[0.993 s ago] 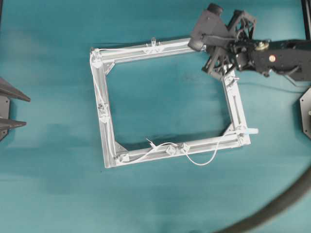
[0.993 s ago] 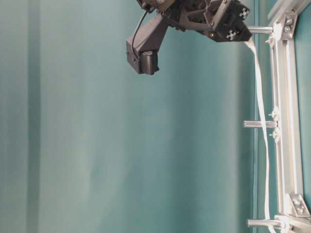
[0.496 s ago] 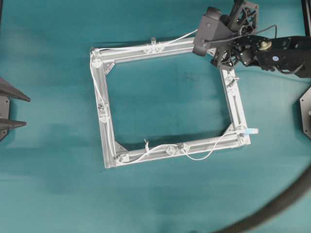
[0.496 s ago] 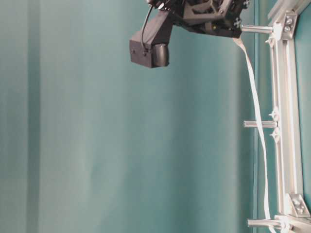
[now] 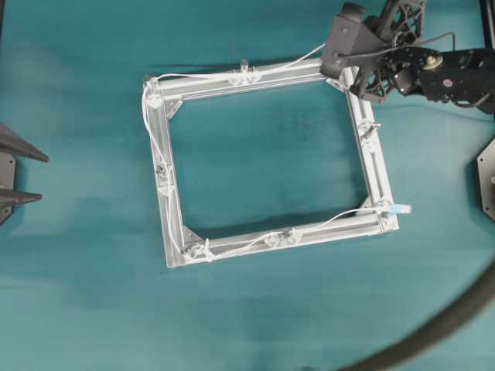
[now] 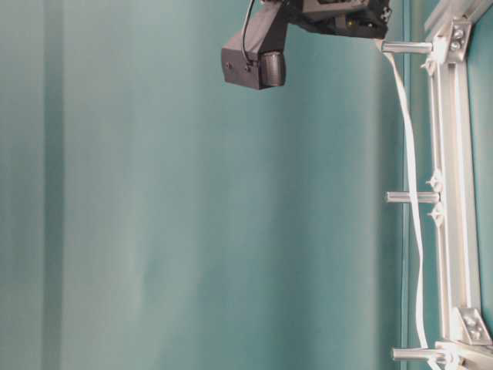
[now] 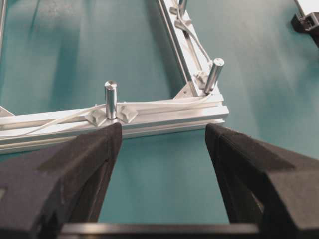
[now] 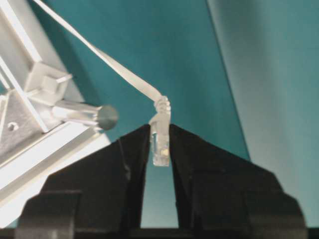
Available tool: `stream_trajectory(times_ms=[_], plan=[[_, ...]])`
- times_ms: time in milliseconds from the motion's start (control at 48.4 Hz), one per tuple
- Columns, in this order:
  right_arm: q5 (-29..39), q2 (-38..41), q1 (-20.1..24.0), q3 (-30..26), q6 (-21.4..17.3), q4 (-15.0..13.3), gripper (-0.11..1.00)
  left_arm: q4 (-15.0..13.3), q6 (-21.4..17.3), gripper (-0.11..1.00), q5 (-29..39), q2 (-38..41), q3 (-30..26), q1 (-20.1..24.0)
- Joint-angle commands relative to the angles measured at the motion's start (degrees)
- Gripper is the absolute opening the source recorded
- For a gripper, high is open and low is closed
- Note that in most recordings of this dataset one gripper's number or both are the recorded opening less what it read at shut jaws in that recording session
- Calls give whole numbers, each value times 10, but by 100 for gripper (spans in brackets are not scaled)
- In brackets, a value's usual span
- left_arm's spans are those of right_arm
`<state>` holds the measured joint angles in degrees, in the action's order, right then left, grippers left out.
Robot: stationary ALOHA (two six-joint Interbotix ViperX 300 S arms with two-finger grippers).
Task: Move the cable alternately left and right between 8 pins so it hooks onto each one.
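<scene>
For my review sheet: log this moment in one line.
right gripper: shut on cable plug | cable: taut by corner pin | left gripper: open, idle

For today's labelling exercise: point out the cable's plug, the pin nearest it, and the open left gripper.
cable plug (image 8: 160,147), right wrist view, its clear body between the fingers.
pin (image 8: 84,113), right wrist view, mid-shaft.
left gripper (image 7: 162,149), left wrist view, gap between fingertips.

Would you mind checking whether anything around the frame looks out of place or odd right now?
Nothing looks damaged or spilled. The cable runs taut around the frame, threaded past the pins, and its plug end is pinched in the right claw at the top right corner. The left claw stands open, apart from the frame.
</scene>
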<state>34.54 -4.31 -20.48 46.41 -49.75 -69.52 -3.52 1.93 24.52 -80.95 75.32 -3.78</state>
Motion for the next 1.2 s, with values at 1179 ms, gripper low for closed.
stream_trajectory(times_ms=[1179], plan=[[-131, -82, 10, 62, -38, 286, 16, 2, 1, 72, -4, 9, -10, 3]])
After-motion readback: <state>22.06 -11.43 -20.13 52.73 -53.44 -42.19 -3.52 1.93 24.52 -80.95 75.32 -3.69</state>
